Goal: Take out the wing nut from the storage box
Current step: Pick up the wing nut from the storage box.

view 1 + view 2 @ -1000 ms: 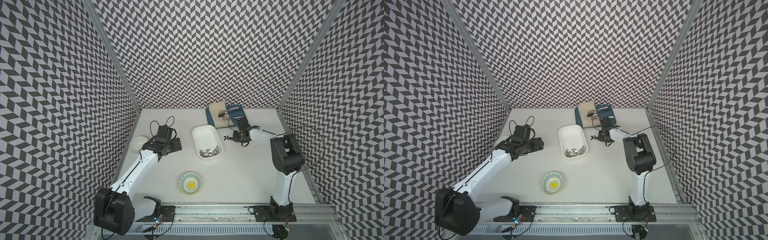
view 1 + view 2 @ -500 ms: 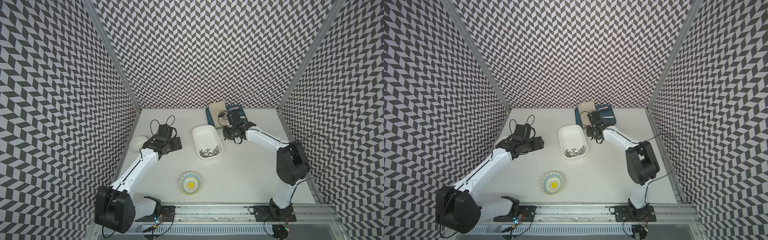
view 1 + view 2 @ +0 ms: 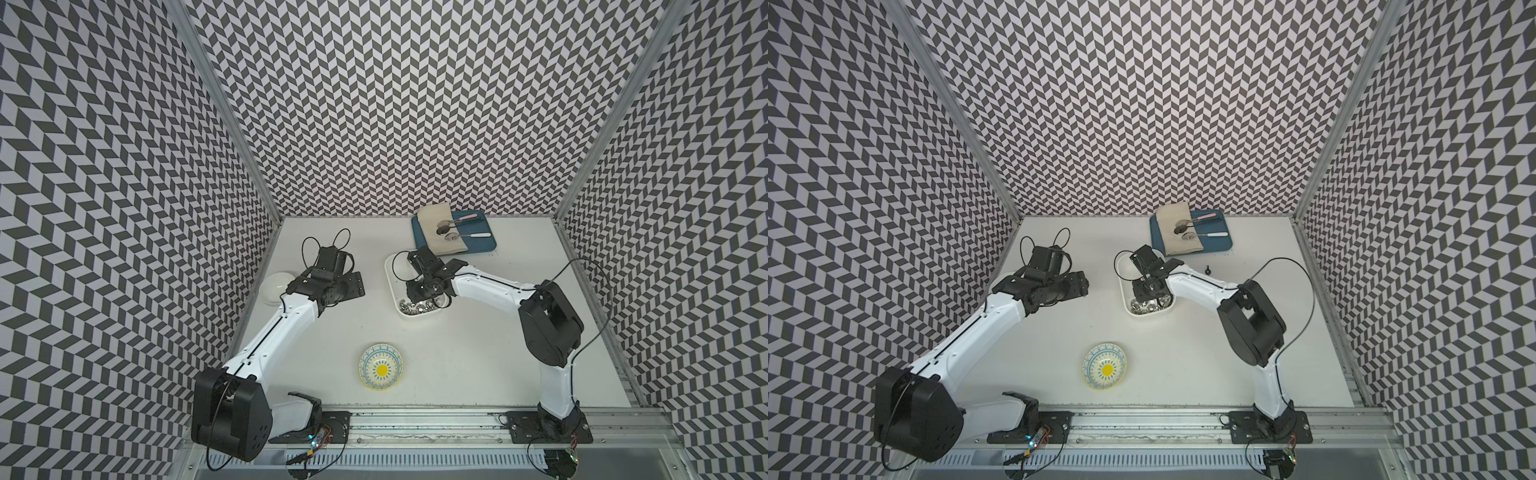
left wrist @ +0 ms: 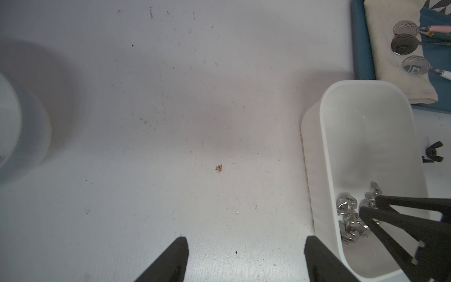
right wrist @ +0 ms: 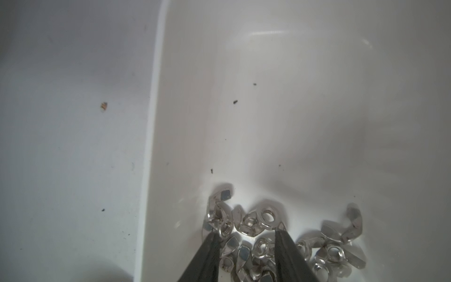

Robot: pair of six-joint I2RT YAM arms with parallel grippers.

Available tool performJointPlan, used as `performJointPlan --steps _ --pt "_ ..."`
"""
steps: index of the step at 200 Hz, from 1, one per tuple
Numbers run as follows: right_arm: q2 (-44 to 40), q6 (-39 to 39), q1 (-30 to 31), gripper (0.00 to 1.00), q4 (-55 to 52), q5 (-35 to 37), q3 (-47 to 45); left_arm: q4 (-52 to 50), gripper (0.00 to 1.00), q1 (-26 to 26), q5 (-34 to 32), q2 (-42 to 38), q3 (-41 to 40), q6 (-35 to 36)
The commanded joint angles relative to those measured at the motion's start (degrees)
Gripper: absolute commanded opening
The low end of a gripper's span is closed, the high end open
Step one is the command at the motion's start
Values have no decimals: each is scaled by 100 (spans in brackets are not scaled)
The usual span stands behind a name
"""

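At the bottom edge of both top views, a ribbed aluminium rail carrying two black base plates and glossy white arms with matte black joints. Just beyond, low centre, a round patterned bowl: blue-green scalloped rim, yellow sunburst middle. Desk matte white, scuffed, flecked with dark specks and one small orange crumb. Centre left, left end effector released, black tapered fingers spread wide above bare surface, nothing between them. Beside it toward the left wall, a plain round white bowl, smooth. Centre, the storage box: white smooth plastic, shallow, rectangular, rounded corners. Heaped at its near end, shiny silver wing nuts, metal ears and threaded holes tangled together. Right end effector down inside the box, jaws parted, dark tips at the heap and astride several nuts, none visibly pinched. Right of the box in a top view, one dark wing nut lying apart on the desk. Farther back, upper centre, a flat blue tray with a folded beige cloth and metal spoons laid across. All around, tall walls in black-and-white chevron print, joined by aluminium corner posts.
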Motion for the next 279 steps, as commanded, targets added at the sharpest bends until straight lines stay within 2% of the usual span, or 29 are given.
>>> performJointPlan --steps 1,41,85,136,164,204,279 --pt "165 93 -1 44 -117 -3 97 -60 79 26 15 -26 84 87" --pt "451 151 -1 42 -153 18 212 -39 79 28 33 -58 1 77" --pt "780 192 -1 32 -157 96 505 -14 79 33 32 -41 12 98" --pt "1199 217 -44 25 -229 142 1162 -14 79 34 19 -39 -18 110" --pt "1385 206 -92 25 -284 146 1456 -23 79 34 -11 -59 -36 107" --pt "1403 206 -181 33 -294 255 1708 -45 79 34 -43 -93 -38 101" --pt "1434 2 -200 32 -342 145 2001 -30 79 34 -39 -111 -61 62"
